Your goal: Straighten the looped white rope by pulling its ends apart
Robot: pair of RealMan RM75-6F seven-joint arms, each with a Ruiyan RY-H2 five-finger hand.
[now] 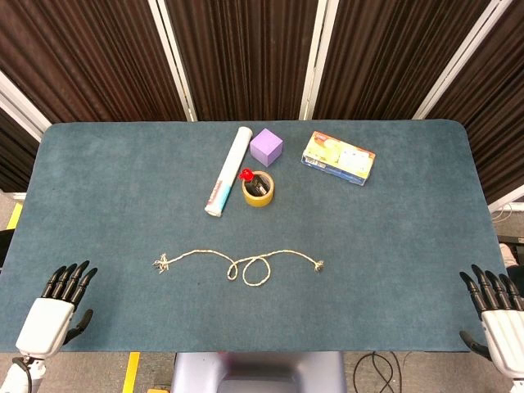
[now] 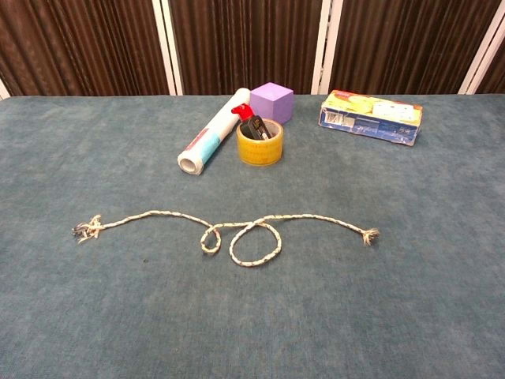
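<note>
The white rope (image 1: 237, 264) (image 2: 229, 230) lies across the blue table (image 1: 123, 180), with a small loop and a larger loop near its middle. Its frayed left end (image 1: 161, 263) (image 2: 85, 230) and frayed right end (image 1: 318, 264) (image 2: 368, 235) rest flat on the cloth. My left hand (image 1: 57, 307) hovers at the near left table edge, fingers spread, holding nothing, far left of the rope. My right hand (image 1: 495, 307) sits at the near right edge, fingers spread and empty, far right of the rope. Neither hand shows in the chest view.
Behind the rope lie a white rolled tube (image 1: 228, 170) (image 2: 213, 141), a yellow tape roll (image 1: 259, 187) (image 2: 259, 142) with a red-capped item in it, a purple cube (image 1: 266, 146) (image 2: 272, 102) and a colourful box (image 1: 338, 158) (image 2: 370, 117). Dark curtains stand behind the table.
</note>
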